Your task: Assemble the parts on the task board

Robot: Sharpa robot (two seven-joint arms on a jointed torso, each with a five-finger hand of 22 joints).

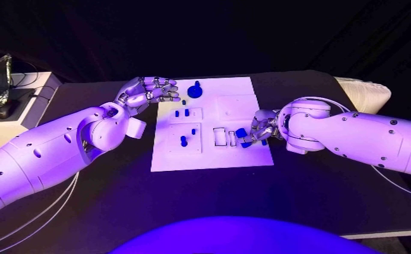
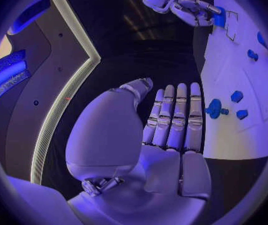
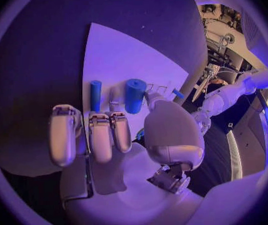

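Right fingers: the right hand holds a blue cylinder part upright at the near right of the task board, beside the small slots.
Left fingers: the left hand rests straight and together, empty, at the board's far left corner.
Progress: judged partway; pegs stand in the left recesses, a knobbed part lies loose at the far edge.
Recesses: two short pegs sit in the near-left one.
Worktop: dark, carries the board.
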